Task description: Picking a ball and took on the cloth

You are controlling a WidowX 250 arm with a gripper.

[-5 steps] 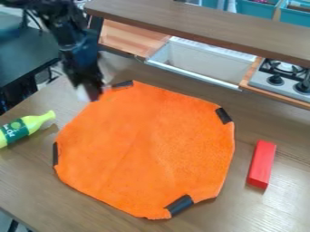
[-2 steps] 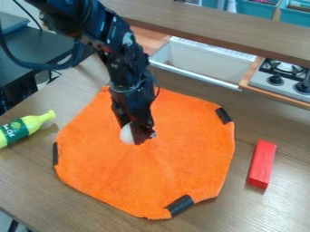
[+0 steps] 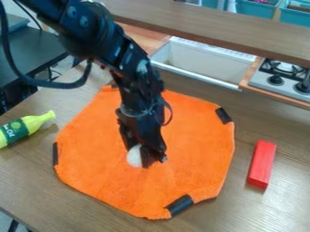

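Over the middle of the orange cloth (image 3: 103,167) hangs my black gripper (image 3: 145,158), pointing down. It is shut on a white ball (image 3: 134,156), whose left part shows between the fingers; the rest is hidden by the gripper. The ball is low over the cloth, and I cannot tell whether it touches it. The cloth lies flat on the wooden table, with dark tape at several of its edges.
A yellow-green bottle (image 3: 24,128) lies at the left and a red block (image 3: 261,164) at the right. Behind the cloth are a white sink (image 3: 200,61), a toy stove (image 3: 281,77) and a raised wooden shelf (image 3: 212,28).
From the cloth's upper left corner, my gripper has come over its middle and then lower in the view, carrying the ball. The cloth, bottle and block have not moved.
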